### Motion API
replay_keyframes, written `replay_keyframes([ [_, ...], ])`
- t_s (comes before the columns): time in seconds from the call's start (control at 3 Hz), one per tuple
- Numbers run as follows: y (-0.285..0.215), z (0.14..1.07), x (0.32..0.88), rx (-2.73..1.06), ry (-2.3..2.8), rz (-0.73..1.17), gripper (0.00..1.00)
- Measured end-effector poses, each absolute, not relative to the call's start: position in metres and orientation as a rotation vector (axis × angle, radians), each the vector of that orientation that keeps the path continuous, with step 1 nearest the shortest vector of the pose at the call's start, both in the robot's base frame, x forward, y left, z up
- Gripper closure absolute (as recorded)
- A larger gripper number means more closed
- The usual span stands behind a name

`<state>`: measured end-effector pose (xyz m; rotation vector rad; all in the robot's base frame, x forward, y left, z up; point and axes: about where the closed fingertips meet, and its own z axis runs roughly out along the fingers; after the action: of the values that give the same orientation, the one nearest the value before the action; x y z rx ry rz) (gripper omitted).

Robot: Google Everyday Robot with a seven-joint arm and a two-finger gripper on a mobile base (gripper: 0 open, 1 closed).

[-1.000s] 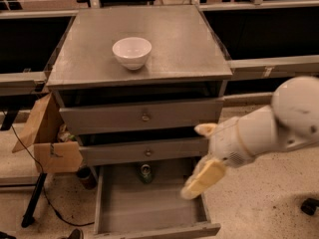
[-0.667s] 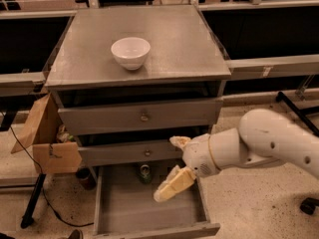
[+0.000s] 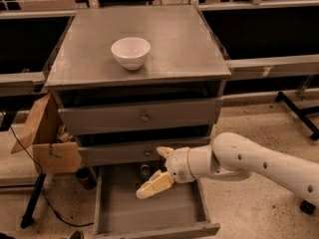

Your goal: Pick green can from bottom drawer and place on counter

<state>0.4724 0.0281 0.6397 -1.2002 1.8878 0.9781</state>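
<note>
The green can (image 3: 144, 171) stands at the back of the open bottom drawer (image 3: 144, 210), just under the middle drawer's front; only its silver top and a bit of dark side show. My gripper (image 3: 156, 170) reaches in from the right on a white arm, low over the drawer's back half. It is open, with one cream finger (image 3: 164, 151) above the can's level and the other finger (image 3: 152, 185) in front of it. The can sits just left of the gap between them. The counter (image 3: 189, 44) is the grey cabinet top above.
A white bowl (image 3: 130, 52) sits on the counter. The two upper drawers (image 3: 144, 117) are partly open. A cardboard box (image 3: 47, 141) hangs at the cabinet's left, with a dark cylinder (image 3: 85, 178) on the floor under it and a black stand and cable (image 3: 30, 203) beside.
The arm has swung left and in over the drawer, bringing the open gripper from the drawer's right side up close to the can.
</note>
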Motion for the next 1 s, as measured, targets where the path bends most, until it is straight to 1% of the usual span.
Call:
replay_keyframes([
  [0.33, 0.028, 0.64, 0.472, -1.2, 1.888, 0.978, 0.0],
  [0.67, 0.028, 0.612, 0.471, -1.195, 1.883, 0.956, 0.0],
  [1.0, 0.013, 0.552, 0.478, -1.138, 1.873, 0.922, 0.0],
])
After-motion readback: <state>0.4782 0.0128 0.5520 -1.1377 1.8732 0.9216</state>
